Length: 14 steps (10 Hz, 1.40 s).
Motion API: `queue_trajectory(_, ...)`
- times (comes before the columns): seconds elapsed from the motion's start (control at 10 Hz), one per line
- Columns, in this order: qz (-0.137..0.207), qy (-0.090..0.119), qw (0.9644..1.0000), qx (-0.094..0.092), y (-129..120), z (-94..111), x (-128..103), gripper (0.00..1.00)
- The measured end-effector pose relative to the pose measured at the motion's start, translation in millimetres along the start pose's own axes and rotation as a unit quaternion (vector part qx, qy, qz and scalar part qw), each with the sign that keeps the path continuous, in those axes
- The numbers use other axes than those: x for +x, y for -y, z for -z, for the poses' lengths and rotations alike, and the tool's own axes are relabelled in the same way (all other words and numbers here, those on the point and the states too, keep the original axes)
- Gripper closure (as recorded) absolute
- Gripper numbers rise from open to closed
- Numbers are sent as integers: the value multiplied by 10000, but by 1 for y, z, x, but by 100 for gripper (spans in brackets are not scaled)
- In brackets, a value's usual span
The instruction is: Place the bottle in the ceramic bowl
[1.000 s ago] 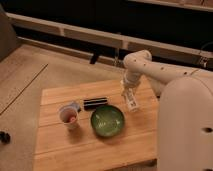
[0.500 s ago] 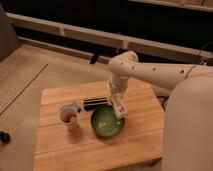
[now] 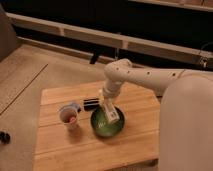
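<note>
Progress: the gripper [image 3: 108,98] has swung from the table's three o'clock edge and now is over the glossy green ceramic bowl [image 3: 107,123]; cannot tell if it holds the bottle.

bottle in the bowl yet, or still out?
Still out; cannot tell if it is in the gripper. The gripper hangs tilted above the green ceramic bowl, at the arm's end.

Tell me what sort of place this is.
Probably an office or lab lounge, not a kitchen: a low wooden table on carpet, with a long ledge along a dark wall. The claw is over the bowl, beside a cup.
</note>
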Motion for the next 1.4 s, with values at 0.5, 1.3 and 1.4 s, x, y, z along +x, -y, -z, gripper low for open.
queue_trajectory(0.5, -1, -2, 10000, 3, 0, 0, 0, 68)
queue_trajectory(1.3, -5, 0, 10000, 4, 1, 0, 0, 20)
queue_trajectory(1.4, -6, 0, 10000, 4, 1, 0, 0, 20)
